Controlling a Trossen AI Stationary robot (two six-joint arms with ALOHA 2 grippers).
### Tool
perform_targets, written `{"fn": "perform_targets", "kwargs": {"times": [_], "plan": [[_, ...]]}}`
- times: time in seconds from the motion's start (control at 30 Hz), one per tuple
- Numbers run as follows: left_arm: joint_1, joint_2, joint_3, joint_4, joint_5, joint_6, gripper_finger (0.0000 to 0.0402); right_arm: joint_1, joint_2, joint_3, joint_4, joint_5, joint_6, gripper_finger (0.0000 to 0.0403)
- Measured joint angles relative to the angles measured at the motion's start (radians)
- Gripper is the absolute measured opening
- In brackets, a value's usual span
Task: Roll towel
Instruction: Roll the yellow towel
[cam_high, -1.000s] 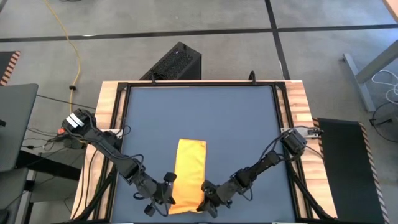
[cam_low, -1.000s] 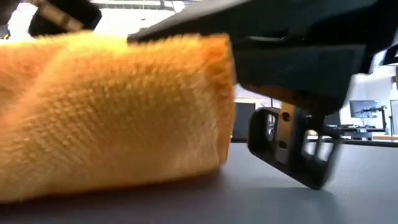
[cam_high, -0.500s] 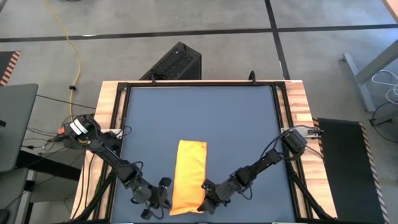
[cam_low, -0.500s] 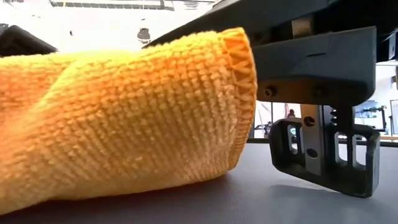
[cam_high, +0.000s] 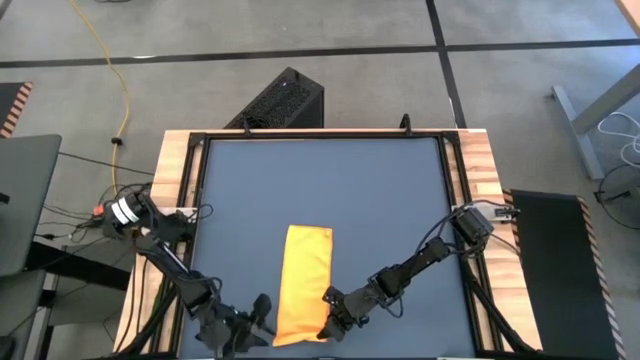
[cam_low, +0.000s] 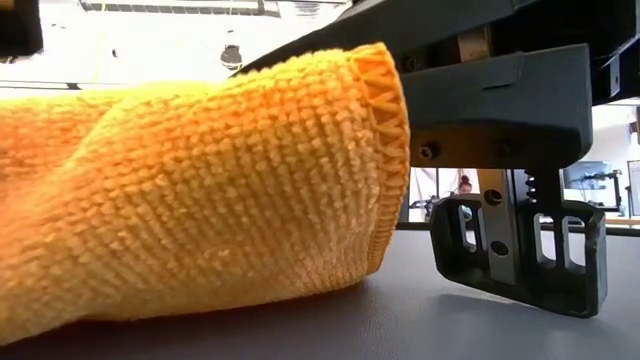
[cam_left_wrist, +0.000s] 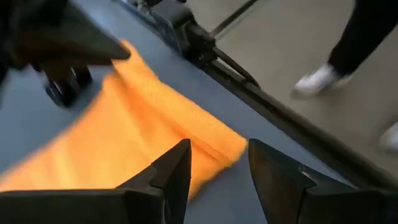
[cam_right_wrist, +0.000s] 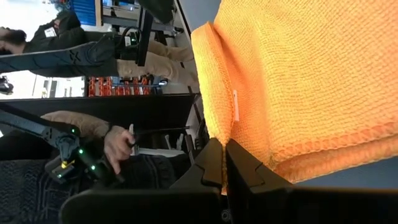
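Presently the towel (cam_high: 303, 285) lies as a narrow yellow-orange strip on the dark counter (cam_high: 330, 190), running from mid-counter toward the near edge, where its end looks doubled over. Low view: that near end (cam_low: 190, 190) bulks up as a soft fold, resting on the counter surface, stitched hem showing at its edge.

Right gripper (cam_high: 331, 312) sits low at the strip's near right corner. Right wrist view: its two dark fingers (cam_right_wrist: 219, 163) are pressed close together with the towel's edge (cam_right_wrist: 292, 74) pinched between them. Jaws closed on cloth.

Left gripper (cam_high: 257, 316) is just beside the strip's near left side, apart from the cloth. Left wrist view: fingers (cam_left_wrist: 177, 171) stand spread with a clear gap, nothing between them; towel (cam_left_wrist: 130, 143) lies beyond on the counter. Jaws parted, empty.

Beyond the counter: a person's dark trouser leg and white shoe (cam_left_wrist: 318, 79) on the floor in the left wrist view. Right wrist view shows a person's hand (cam_right_wrist: 117, 144) in the room behind.
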Motion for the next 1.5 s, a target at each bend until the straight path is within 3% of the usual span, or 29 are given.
{"fn": "perform_targets", "kwargs": {"times": [0.1,0.2,0.83,1.17,1.5], "plan": [[-0.012,0.044,0.067,-0.074,-0.022,0.14,0.0151,0.0,0.0,0.0,0.002,0.001,0.004,0.0021],[-0.012,0.069,0.09,-0.086,-0.029,0.165,0.0151,-0.001,0.0,0.0,0.002,0.002,0.004,0.0021],[-0.019,0.12,0.096,-0.052,-0.092,-0.14,0.0151,-0.002,0.0,0.0,0.001,0.008,0.0,0.0021],[-0.026,0.126,0.112,-0.045,-0.108,-0.168,0.0151,-0.002,0.0,0.0,0.001,0.01,0.0,0.0021],[-0.039,0.163,0.115,-0.018,-0.129,-0.297,0.0151,-0.002,0.0,0.0,0.001,0.012,0.0,0.0021]]}}
